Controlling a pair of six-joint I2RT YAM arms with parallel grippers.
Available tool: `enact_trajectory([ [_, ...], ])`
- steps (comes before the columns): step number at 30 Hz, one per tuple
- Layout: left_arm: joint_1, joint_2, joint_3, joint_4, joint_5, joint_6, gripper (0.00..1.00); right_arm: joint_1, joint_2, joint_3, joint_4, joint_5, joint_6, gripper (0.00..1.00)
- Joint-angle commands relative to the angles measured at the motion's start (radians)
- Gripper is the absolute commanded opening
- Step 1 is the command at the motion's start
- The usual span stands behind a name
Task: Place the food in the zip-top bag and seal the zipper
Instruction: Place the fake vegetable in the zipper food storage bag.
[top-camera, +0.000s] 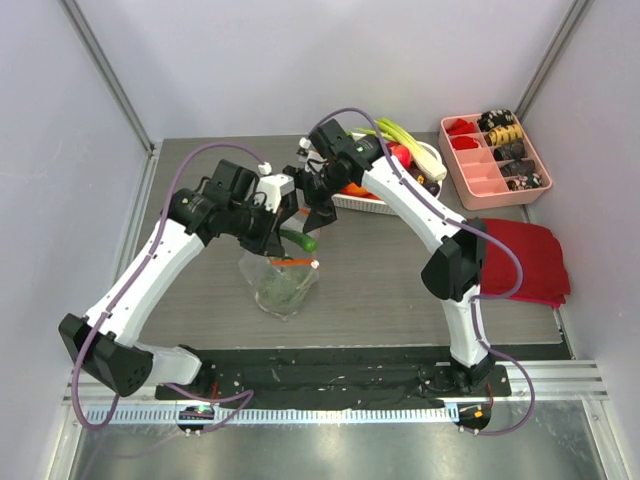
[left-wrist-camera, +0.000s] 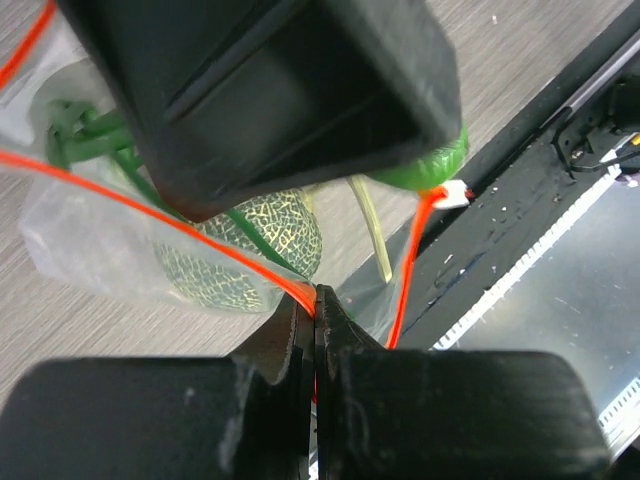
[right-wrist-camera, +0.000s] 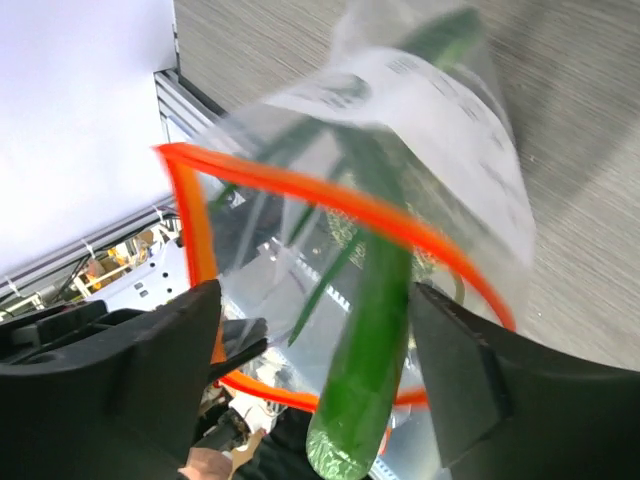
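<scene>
The clear zip-top bag (top-camera: 283, 285) stands mouth-up on the table. My left gripper (top-camera: 272, 245) is shut on its orange-red zipper (top-camera: 290, 261) and holds the mouth up; the left wrist view shows the strip (left-wrist-camera: 200, 235) pinched between the closed jaws (left-wrist-camera: 318, 300). A netted grey-green round head (left-wrist-camera: 270, 235) lies inside the bag. A long green cucumber (top-camera: 298, 240) leans into the mouth with its upper end sticking out. My right gripper (top-camera: 312, 212) is open just above it; in the right wrist view the cucumber (right-wrist-camera: 375, 330) stands between the spread fingers (right-wrist-camera: 315, 330), through the zipper loop (right-wrist-camera: 330, 190).
A white basket (top-camera: 352, 203) with a red fruit (top-camera: 400, 155) and pale green stalks sits behind the right gripper. A pink divided tray (top-camera: 470, 185) stands at the back right, with a dark red cloth (top-camera: 525, 260) in front of it. A black mat (top-camera: 330, 365) runs along the near edge.
</scene>
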Motion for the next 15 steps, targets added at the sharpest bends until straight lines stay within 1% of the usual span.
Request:
enact_trajectory([
  [1, 0.020, -0.043, -0.005, 0.047, 0.073, -0.018, 0.00, -0.012, -0.056, 0.076, 0.055, 0.001, -0.039, 0.86],
  [3, 0.050, -0.050, -0.016, 0.058, 0.099, -0.041, 0.00, -0.044, -0.070, 0.113, 0.064, -0.004, -0.082, 0.88],
  [5, 0.106, -0.044, -0.019, 0.062, 0.155, -0.061, 0.00, -0.076, -0.077, 0.133, 0.069, 0.008, -0.136, 0.90],
  [6, 0.129, -0.040, -0.019, 0.064, 0.179, -0.068, 0.00, -0.119, -0.083, 0.136, 0.069, -0.017, -0.151, 0.91],
  [7, 0.176, -0.035, -0.022, 0.065, 0.226, -0.075, 0.00, -0.140, -0.085, 0.142, 0.070, -0.031, -0.169, 0.92],
  [9, 0.211, -0.020, -0.021, 0.062, 0.259, -0.085, 0.00, -0.186, -0.085, 0.170, 0.070, -0.042, -0.249, 0.93],
  [10, 0.223, -0.017, -0.019, 0.059, 0.268, -0.081, 0.00, -0.237, -0.085, 0.180, 0.070, -0.060, -0.293, 0.93],
  [12, 0.226, -0.018, -0.028, 0.070, 0.271, -0.072, 0.00, -0.286, -0.088, 0.181, 0.081, -0.077, -0.437, 0.93],
  [13, 0.226, -0.021, -0.031, 0.073, 0.278, -0.070, 0.00, -0.314, -0.103, 0.168, 0.085, -0.024, -0.485, 0.90],
  [14, 0.225, -0.023, -0.036, 0.079, 0.282, -0.068, 0.00, -0.317, -0.116, 0.123, 0.090, 0.013, -0.537, 0.89],
  [15, 0.226, -0.027, -0.040, 0.085, 0.279, -0.070, 0.00, -0.315, -0.128, 0.090, 0.114, 0.077, -0.664, 0.89],
])
